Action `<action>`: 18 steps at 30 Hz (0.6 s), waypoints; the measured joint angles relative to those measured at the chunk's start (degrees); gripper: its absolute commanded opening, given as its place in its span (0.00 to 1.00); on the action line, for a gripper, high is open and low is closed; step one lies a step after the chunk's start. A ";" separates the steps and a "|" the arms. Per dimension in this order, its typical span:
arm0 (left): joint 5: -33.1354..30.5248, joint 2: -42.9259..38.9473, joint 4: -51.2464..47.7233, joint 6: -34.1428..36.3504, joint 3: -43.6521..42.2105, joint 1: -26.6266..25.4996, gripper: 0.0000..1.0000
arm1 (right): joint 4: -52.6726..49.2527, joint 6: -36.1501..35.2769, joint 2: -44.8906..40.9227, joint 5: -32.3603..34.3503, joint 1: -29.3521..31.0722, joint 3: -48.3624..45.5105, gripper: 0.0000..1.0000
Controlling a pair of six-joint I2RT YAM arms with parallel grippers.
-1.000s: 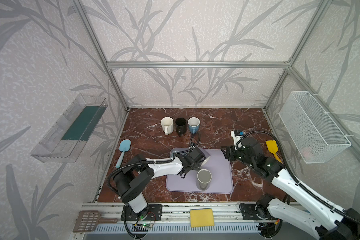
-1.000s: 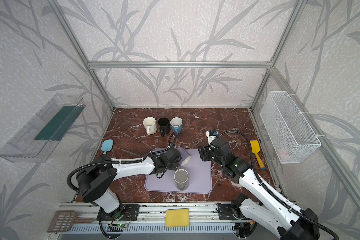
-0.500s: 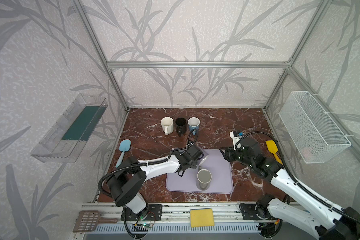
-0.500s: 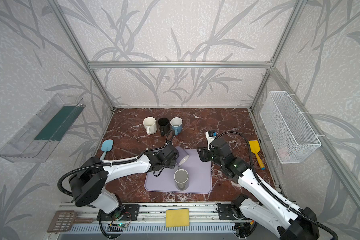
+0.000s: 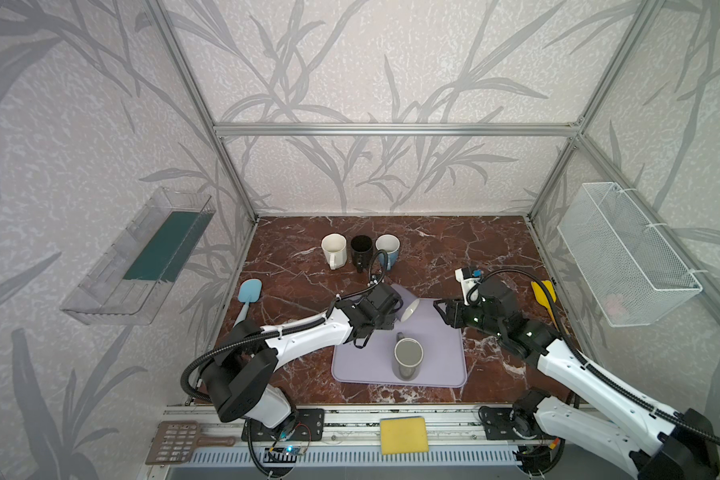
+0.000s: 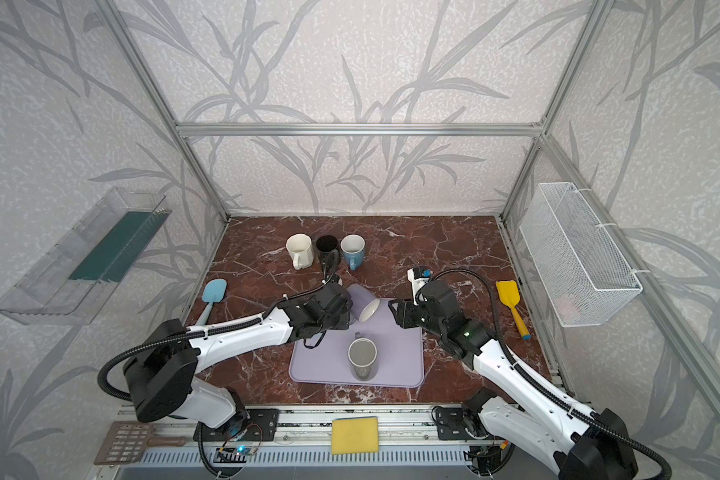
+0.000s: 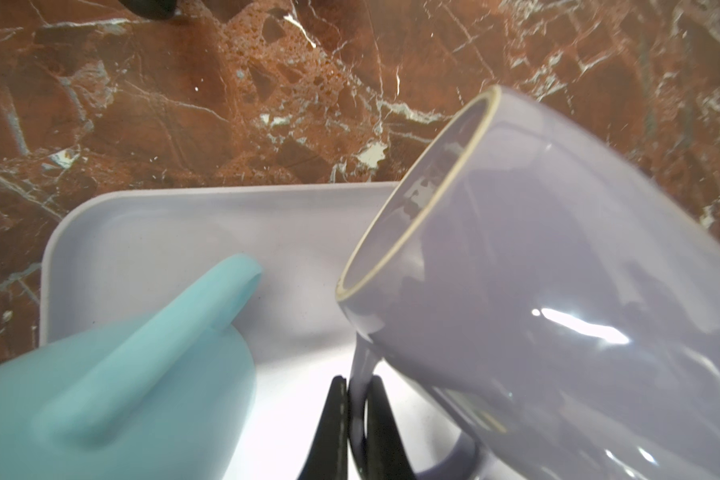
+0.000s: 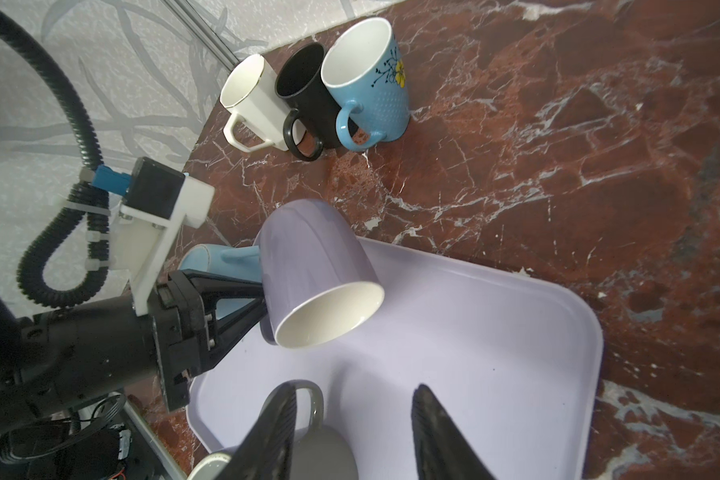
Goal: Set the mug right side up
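1. A clear shelf (image 5: pixel 138 257) hangs on the left wall. Below it a blue spatula (image 5: pixel 248 291) lies on the marble table (image 5: pixel 454 249).
2. At the back of the table a white mug (image 5: pixel 334 249), a black mug (image 5: pixel 360 249) and a blue mug (image 5: pixel 388 248) stand upright in a close row, handles toward the front.
3. The left gripper (image 7: pixel 360 399) reaches in from the left. Its fingers (image 7: pixel 336 415) are pressed on the handle of the lilac mug (image 5: pixel 410 308), pinching it.
4. The lilac mug is tipped on its side over the back middle of the lilac tray (image 5: pixel 445 365). Its open mouth is turned toward the right arm, so it is neither mouth-down nor upright.
5. A grey mug (image 5: pixel 408 357) stands upright near the middle of the tray, in front of the lilac mug, with its handle pointing back.
6. The right gripper (image 8: pixel 350 432) hovers by the tray's back right edge, facing the lilac mug's mouth. Its fingers (image 8: pixel 275 428) are spread with nothing between them.
7. A yellow spatula (image 5: pixel 543 291) lies on the table at the right, and a wire basket (image 5: pixel 624 253) hangs on the right wall.
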 measured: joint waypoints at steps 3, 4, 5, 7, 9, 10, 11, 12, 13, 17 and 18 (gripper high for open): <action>0.39 -0.02 0.68 -0.98 0.00 0.31 0.00 | 2.36 1.75 0.00 -0.83 0.26 -2.05 0.47; 0.46 -0.04 0.83 -1.25 0.00 0.37 0.00 | 3.15 2.60 0.00 -1.14 0.37 -2.75 0.47; 0.48 -0.11 1.01 -1.66 0.00 0.42 0.00 | 3.82 3.50 0.00 -1.33 0.52 -3.39 0.47; 0.57 -0.39 1.36 -2.19 0.00 0.42 0.00 | 5.22 5.07 0.00 -1.92 0.66 -4.48 0.47; 0.79 -0.94 1.57 -2.64 0.00 0.42 0.00 | 6.91 6.62 0.00 -2.47 0.87 -5.42 0.47; 0.85 -1.29 1.70 -2.97 0.00 0.42 0.00 | 7.78 7.54 0.00 -2.78 0.92 -5.90 0.47; 0.87 -1.60 1.84 -3.28 0.00 0.42 0.00 | 8.59 8.37 0.02 -3.08 1.01 -6.32 0.47; 0.94 -1.81 1.99 -3.41 0.00 0.42 0.00 | 9.38 8.98 0.04 -3.34 1.09 -6.69 0.47; 1.11 -2.08 2.29 -3.56 0.00 0.42 0.00 | 10.08 9.92 0.11 -3.74 1.27 -6.99 0.47; 1.81 -2.84 4.15 -3.76 0.00 0.42 0.00 | 13.09 12.61 0.87 -4.50 2.38 -7.89 0.47; 1.90 -3.02 4.44 -3.80 0.00 0.42 0.00 | 13.49 13.09 1.01 -4.61 2.62 -8.00 0.47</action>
